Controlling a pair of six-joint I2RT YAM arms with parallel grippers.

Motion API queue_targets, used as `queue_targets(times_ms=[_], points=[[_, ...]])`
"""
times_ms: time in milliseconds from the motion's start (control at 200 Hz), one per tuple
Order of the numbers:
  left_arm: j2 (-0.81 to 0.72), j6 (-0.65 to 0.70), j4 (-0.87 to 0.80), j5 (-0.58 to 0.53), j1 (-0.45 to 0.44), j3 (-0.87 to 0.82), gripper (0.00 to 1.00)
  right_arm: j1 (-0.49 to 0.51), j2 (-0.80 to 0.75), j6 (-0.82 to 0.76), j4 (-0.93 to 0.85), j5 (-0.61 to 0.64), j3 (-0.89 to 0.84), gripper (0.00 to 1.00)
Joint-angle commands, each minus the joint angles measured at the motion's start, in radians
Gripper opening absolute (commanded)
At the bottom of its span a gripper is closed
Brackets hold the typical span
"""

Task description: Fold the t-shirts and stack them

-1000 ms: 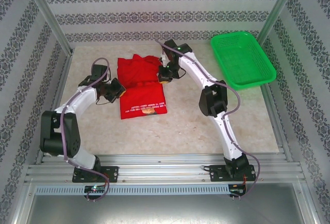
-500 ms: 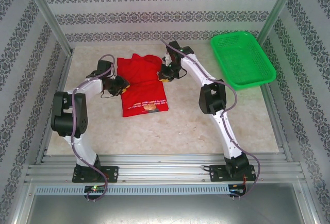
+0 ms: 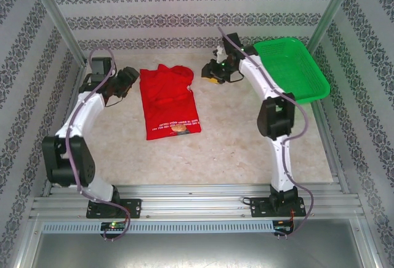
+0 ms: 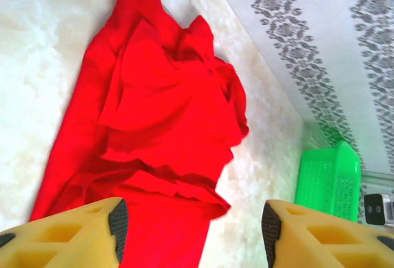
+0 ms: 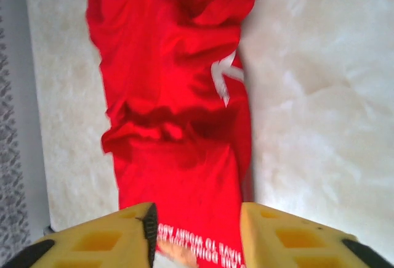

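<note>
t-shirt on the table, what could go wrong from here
1. The t-shirt lies bunched and wrinkled at its far half; another fold may trap those creases and leave it lopsided.
2. The right arm stands right beside the basket; a swing could knock it.

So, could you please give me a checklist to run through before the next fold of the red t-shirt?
1. The left gripper is open and empty: ok.
2. The right gripper is open and empty: ok.
3. Both grippers are off the t-shirt: ok.
4. The t-shirt lies flat: not ok, its far half is rumpled.
5. The layers underneath are lined up: cannot tell.
6. The green basket sits apart from the t-shirt: ok.
</note>
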Motion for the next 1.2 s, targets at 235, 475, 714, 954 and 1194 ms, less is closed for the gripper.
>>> queue_targets(times_ms=[235, 475, 714, 954, 1194], points=[[-0.095, -0.039, -0.035, -0.038, -0.205, -0.348, 0.13, 0.079, -0.08, 0.209, 0.455, -0.204, -0.472, 0.05], [0.11, -0.06, 0.085, -0.056, -0.224, -0.288, 0.1, 0.108, 0.07, 0.289, 0.537, -0.181, -0.387, 0.04], [0.317, -0.05, 0.133, -0.091, -0.185, -0.116, 0.11, 0.103, 0.209, 0.352, 0.556, -0.163, -0.224, 0.05], [0.398, -0.018, 0.116, -0.136, -0.12, 0.004, 0.14, 0.09, 0.315, 0.483, 0.65, -0.184, -0.071, 0.09], [0.335, 0.026, 0.119, -0.146, -0.092, 0.107, 0.39, 0.088, 0.229, 0.389, 0.525, -0.195, -0.038, 0.14]])
